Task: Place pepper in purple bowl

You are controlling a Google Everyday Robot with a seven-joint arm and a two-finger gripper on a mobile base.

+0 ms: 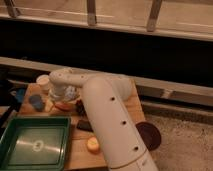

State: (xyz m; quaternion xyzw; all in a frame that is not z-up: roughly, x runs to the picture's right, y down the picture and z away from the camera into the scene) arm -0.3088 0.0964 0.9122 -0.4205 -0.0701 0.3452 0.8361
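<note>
My gripper (61,96) is at the end of the big white arm, low over the back left of the wooden table. It hangs right above a small orange-red pepper (63,106) lying on the wood; I cannot tell whether they touch. The dark purple bowl (149,135) sits at the table's right edge, partly hidden behind the arm and far from the gripper.
A green tray (34,145) fills the front left. A blue object (36,102) and a white cup (43,80) stand left of the gripper. A dark object (84,125) and a yellow-orange round item (92,145) lie near the arm. The table (131,107) ends at right.
</note>
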